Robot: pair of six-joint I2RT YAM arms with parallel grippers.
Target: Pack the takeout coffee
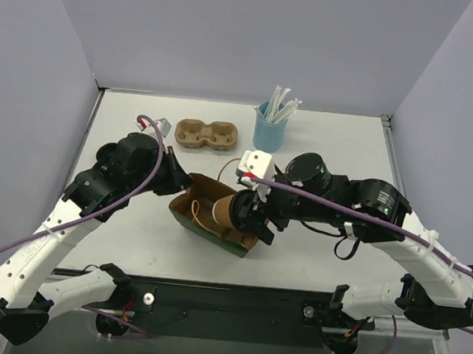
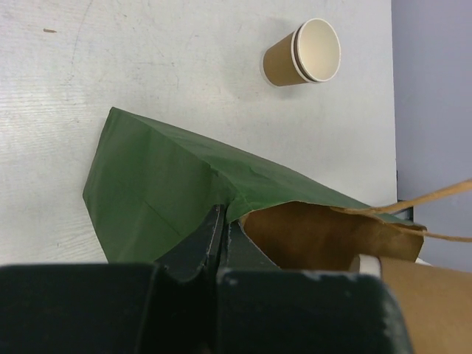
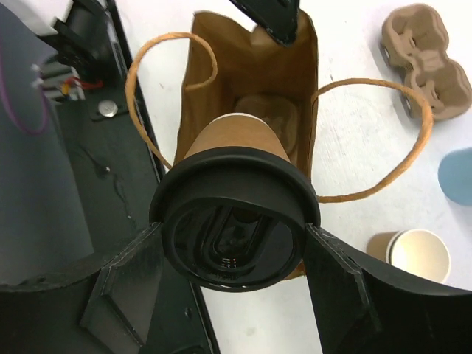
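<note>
Right wrist: coffee at bag mouth

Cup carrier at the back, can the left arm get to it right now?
Probably not yet. Nothing blocks the cup carrier, but the left gripper has its jaws shut on the paper bag while the right gripper holds the lidded cup at its mouth. It must let go first.

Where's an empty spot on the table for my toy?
Bare table lies at the back, right of the blue straw cup. Another patch sits between the green bag and the near edge. The middle is crowded: the left end effector pinches the bag, the right end effector holds the lidded cup at its mouth.
</note>
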